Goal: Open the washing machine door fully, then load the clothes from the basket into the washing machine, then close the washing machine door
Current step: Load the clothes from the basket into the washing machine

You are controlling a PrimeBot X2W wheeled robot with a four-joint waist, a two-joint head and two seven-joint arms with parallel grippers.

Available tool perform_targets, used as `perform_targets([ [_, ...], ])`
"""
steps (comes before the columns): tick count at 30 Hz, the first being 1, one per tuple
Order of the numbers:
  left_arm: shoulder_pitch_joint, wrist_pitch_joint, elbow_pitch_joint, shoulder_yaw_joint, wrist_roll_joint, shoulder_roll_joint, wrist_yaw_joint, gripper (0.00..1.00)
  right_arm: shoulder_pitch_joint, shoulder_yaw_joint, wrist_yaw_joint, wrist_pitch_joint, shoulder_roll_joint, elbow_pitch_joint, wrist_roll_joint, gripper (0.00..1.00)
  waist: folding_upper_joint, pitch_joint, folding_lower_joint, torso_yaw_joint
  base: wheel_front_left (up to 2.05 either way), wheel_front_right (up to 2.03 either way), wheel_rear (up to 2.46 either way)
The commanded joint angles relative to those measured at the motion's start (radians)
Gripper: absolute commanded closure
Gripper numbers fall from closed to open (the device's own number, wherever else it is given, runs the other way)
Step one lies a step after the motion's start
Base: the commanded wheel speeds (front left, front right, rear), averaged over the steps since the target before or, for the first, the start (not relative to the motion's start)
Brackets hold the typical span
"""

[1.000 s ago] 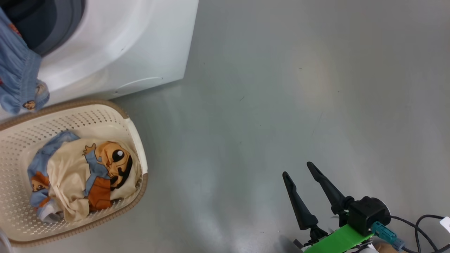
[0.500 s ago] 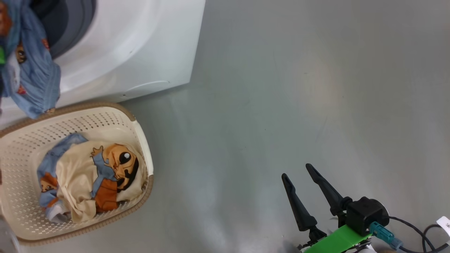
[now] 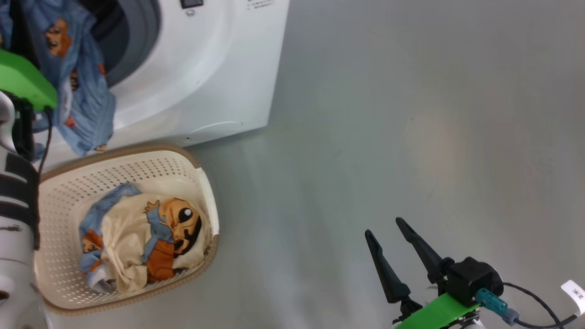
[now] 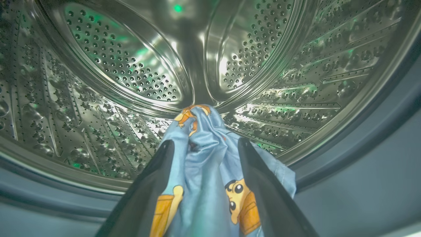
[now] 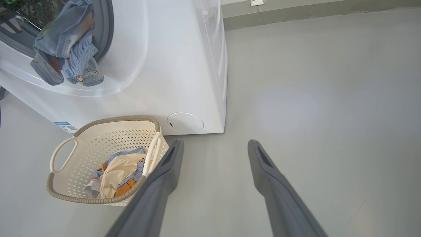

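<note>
- The head camera has turned, so the washing machine and the basket sit more to the right now. The left arm's green wrist has come in at 10 o'clock.
- Nearest, the right claw hangs over the floor at 5 o'clock. Its fingers are wide apart and hold nothing.
- From that claw the basket lies at 9 o'clock, well apart.
- The clothes in the basket are one small bundle, lying long from 8 to 2 o'clock.
- Further off, the blue cloth hangs out of the machine's round mouth. It runs long from 12 down to 6 o'clock, and its end is just above the basket rim.
- Farthest, the left claw is at the drum. Its fingers stand apart, and the top of the blue cloth lies loose between them.
- I think the cloth needs a push deeper, toward 12 o'clock, or it may slide back out. The left arm is the nearer one.
</note>
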Motion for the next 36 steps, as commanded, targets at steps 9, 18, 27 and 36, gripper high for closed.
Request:
perform_targets([
  [9,0.085,-0.005,-0.015,0.014,-0.024,-0.003,0.026,0.00,-0.044,0.016,0.009,-0.005,-0.004,-0.006,0.023,0.00,0.0000,-0.053,0.0000,0.061,0.00,0.00,0.00],
  [18,0.189,-0.005,-0.119,-0.002,-0.034,-0.061,0.012,0.00,-0.082,-0.010,0.009,-0.005,-0.004,-0.007,0.009,0.00,0.0000,-0.072,0.0000,0.117,0.00,0.00,0.00],
  [27,0.406,-0.005,-0.334,-0.022,-0.053,-0.121,-0.015,0.00,-0.091,-0.062,0.009,-0.005,-0.004,-0.029,-0.014,0.00,0.0000,-0.059,0.0000,0.178,0.00,0.00,0.00],
  [36,0.651,-0.005,-0.606,-0.048,-0.062,-0.146,0.014,0.00,-0.107,-0.106,0.009,-0.005,-0.004,-0.051,-0.037,0.00,0.0000,-0.024,0.0000,0.227,0.00,0.00,0.00],
])
